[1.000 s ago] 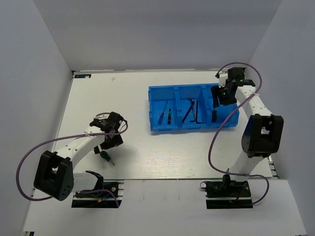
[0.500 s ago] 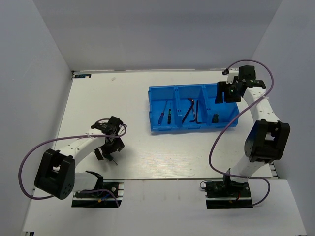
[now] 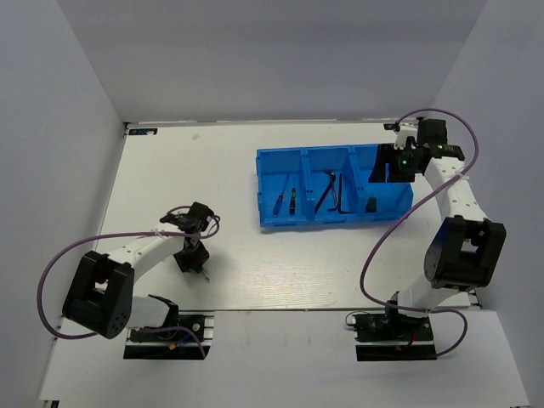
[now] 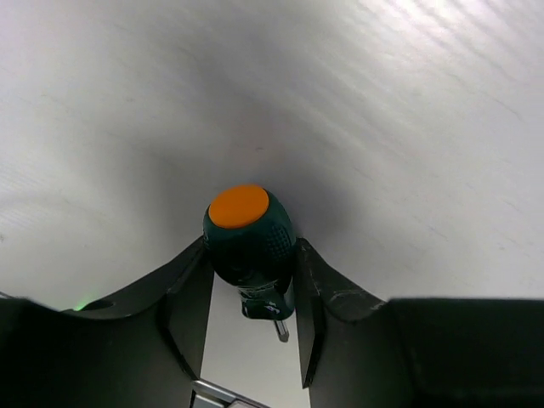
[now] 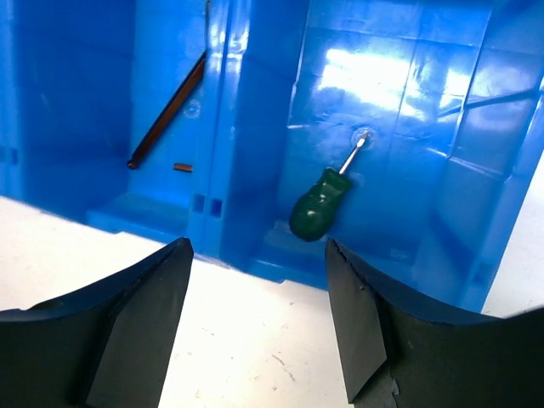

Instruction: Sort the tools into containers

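Note:
A stubby green-handled screwdriver (image 4: 248, 238) with an orange end cap lies on the white table at the near left. My left gripper (image 4: 252, 255) is shut on its handle, one finger pressing each side; in the top view that gripper (image 3: 191, 257) hides most of the tool. The blue bin (image 3: 268, 183) holds a blue-handled screwdriver (image 3: 277, 202) and a black-handled one (image 3: 291, 202) in its left compartment. Three hex keys (image 3: 333, 194) lie in the middle one and a green screwdriver (image 5: 319, 206) in the right. My right gripper (image 3: 393, 166) hovers open and empty over the bin's right end.
White walls close in the table on the left, back and right. Purple cables loop from both arms. The right arm's upright body (image 3: 463, 246) stands right of the bin. The arm bases (image 3: 166, 336) sit at the near edge.
My left gripper has dropped over the green screwdriver on the table and shut on its handle. The right gripper has drawn up a little, still over the bin's right compartment.

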Tool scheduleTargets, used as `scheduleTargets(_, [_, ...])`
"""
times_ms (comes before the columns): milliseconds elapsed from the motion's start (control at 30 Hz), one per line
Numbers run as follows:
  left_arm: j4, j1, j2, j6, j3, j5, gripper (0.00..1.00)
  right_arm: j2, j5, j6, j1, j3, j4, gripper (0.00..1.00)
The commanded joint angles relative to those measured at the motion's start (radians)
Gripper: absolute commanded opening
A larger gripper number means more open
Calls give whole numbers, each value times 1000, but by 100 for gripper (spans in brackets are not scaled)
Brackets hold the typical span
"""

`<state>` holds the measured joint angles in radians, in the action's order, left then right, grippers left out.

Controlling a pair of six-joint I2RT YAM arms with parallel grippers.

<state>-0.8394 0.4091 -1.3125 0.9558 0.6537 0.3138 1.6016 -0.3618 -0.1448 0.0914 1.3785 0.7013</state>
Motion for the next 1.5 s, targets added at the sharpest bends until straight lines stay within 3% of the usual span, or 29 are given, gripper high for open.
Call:
scheduleTargets(0, [60,14,10,-44,61,-30,10,-69,-63,-12,18,-19,-5,70])
scheduleTargets(67, [129,23,27,-147,116,-77,3,-95,-122,-36,22,-39,0,60])
scheduleTargets(100, [179,23,36,-204,173,-155,0,-101,-140,-54,27,-45,7,44])
scheduleTargets(133, [282,37,45,-250,202,-198,0,-120,-178,-64,33,-64,9,18])
scheduleTargets(167, [355,48,45,-352,230,-262,0,-127,-207,-87,33,-73,7,0])
scheduleTargets(200, [435,48,35,-398,277,-417,0,-146,-241,-101,34,-85,9,0])
scheduleTargets(300, [629,74,-85,-498,442,-688,0,-169,-284,-131,39,-101,32,0])
scheduleTargets(367, [608,121,-269,-557,585,-775,0,-177,-279,-128,45,-111,36,0])
scheduleTargets(467, [562,192,-460,-594,966,-898,0,-204,-227,-107,54,-128,35,0])
scheduleTargets(500, [548,206,-579,-594,1041,-916,0,-215,-157,-99,57,-136,15,0])
scheduleTargets(567, [548,246,-693,-566,1246,-967,0,-244,-82,-70,68,-162,-12,0])
scheduleTargets(667, [594,275,-878,-500,1432,-1033,0,-305,76,-20,86,-209,-86,0])
scheduleTargets(800, [837,318,-1004,-344,1517,-1085,0,-379,153,7,113,-295,-134,0])
scheduleTargets(933, [997,341,-1108,-183,1619,-1130,0,-422,143,19,139,-331,-129,0])
scheduleTargets(1067, [1117,362,-1171,-77,1629,-1142,0,-430,120,34,156,-349,-125,0])
scheduleTargets(1167, [1103,373,-1191,-68,1629,-1113,1,-434,103,42,169,-352,-126,0])
scheduleTargets(1200, [1085,384,-1191,-68,1638,-1096,8,-433,101,47,171,-352,-125,0])
scheduleTargets(1267, [1038,393,-1202,-94,1638,-1038,9,-437,84,53,176,-354,-126,0])
scheduleTargets(1467, [866,402,-1234,-137,1710,-845,28,-439,49,67,185,-360,-123,1])
